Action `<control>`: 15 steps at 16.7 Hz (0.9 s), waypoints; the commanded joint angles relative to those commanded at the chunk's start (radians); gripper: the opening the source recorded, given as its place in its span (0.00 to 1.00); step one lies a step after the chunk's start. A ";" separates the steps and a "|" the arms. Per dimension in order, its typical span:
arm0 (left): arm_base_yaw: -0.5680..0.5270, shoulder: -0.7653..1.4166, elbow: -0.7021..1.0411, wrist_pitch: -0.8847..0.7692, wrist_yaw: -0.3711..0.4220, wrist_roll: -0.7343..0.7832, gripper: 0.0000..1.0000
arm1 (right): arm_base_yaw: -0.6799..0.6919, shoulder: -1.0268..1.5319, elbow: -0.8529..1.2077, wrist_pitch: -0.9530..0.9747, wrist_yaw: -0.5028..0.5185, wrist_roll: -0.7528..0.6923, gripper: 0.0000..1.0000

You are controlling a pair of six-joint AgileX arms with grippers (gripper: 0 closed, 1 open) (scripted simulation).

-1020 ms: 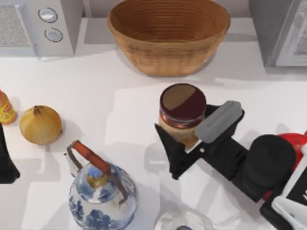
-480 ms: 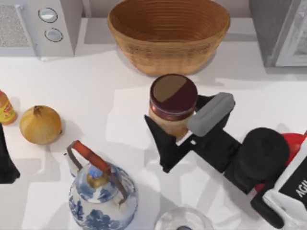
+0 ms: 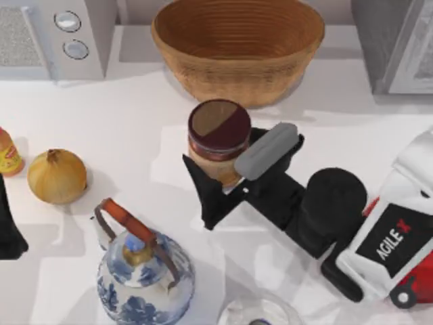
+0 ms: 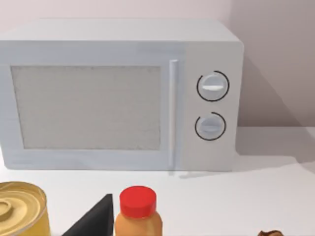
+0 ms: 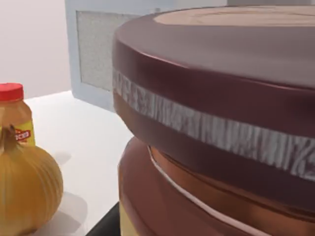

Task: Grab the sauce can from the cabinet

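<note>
Sauce can (image 3: 218, 137) within right pincer (image 3: 230, 177), near basket (image 3: 238, 51) rim.

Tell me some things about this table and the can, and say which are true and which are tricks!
1. The right pincer is shut on the sauce can. True.
2. The sauce can lies inside the basket. False: it is in front of the basket, outside it.
3. An onion sits at the table's left side. True.
4. The teapot is plain red. False: it is white with blue patterns.
5. The microwave has two round knobs. True.
</note>
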 joint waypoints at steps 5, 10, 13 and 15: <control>0.000 0.000 0.000 0.000 0.000 0.000 1.00 | -0.011 0.059 0.019 -0.008 0.015 0.005 0.00; 0.000 0.000 0.000 0.000 0.000 0.000 1.00 | -0.011 0.059 0.019 -0.008 0.015 0.005 0.23; 0.000 0.000 0.000 0.000 0.000 0.000 1.00 | -0.011 0.059 0.019 -0.008 0.015 0.005 0.45; 0.000 0.000 0.000 0.000 0.000 0.000 1.00 | -0.011 0.059 0.019 -0.008 0.015 0.005 0.60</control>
